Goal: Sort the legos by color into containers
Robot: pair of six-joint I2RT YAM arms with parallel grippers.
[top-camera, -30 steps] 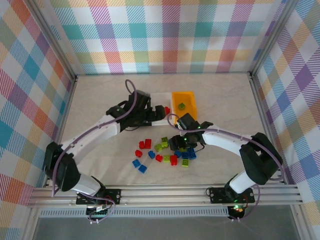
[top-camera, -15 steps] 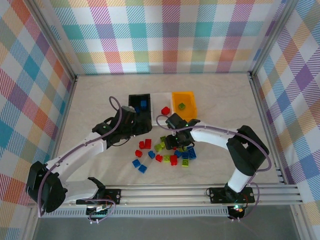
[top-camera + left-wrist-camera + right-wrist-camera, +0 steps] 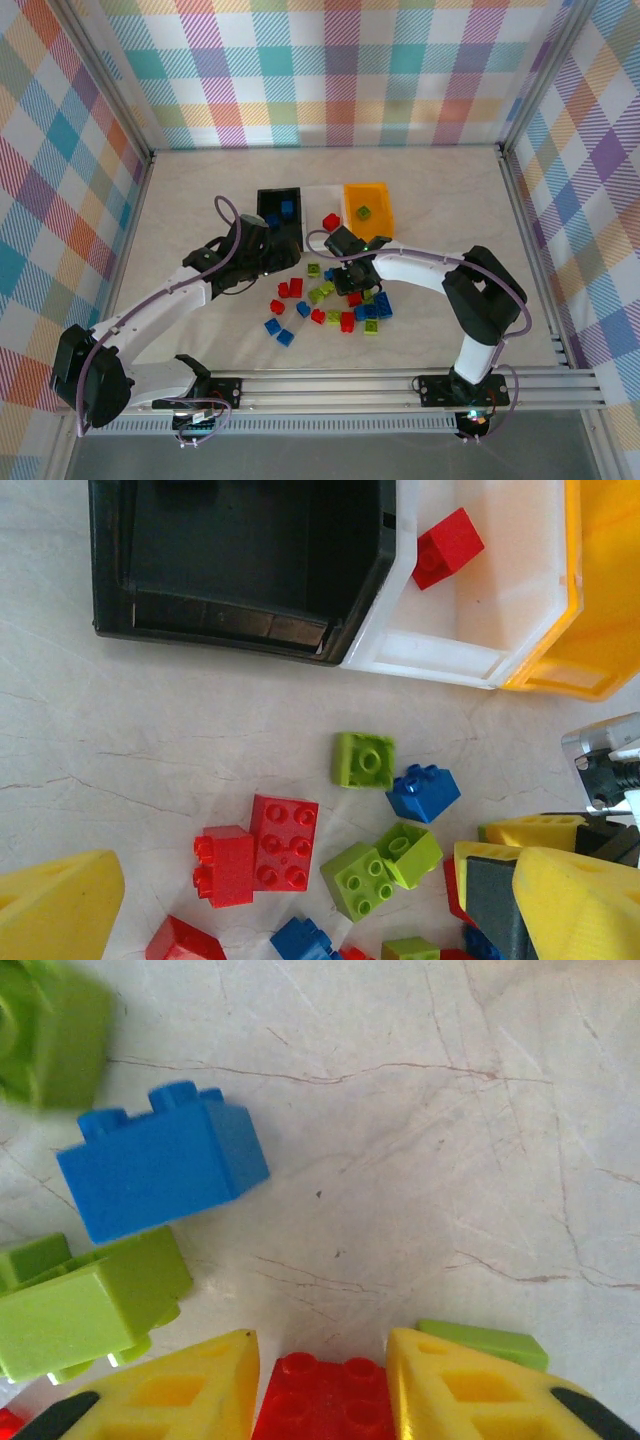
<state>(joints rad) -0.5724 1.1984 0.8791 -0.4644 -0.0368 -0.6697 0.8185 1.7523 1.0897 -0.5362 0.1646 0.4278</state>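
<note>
One red brick (image 3: 320, 1400), seemingly light, stiff and slick, sits on the table between the right gripper's open fingers, amid loose legos (image 3: 325, 295) just below the bins (image 3: 320, 195). Nearby, the left gripper (image 3: 272, 258) hangs wide and empty.

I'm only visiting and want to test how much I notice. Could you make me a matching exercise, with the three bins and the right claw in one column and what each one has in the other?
Column 1
1. black bin
2. white bin
3. orange-yellow bin
4. right claw

Column 2
A. lime green brick inside
B. another red brick, on the table between its fingers
C. blue brick inside
D. red brick inside

Pairs: 1-C, 2-D, 3-A, 4-B
</note>
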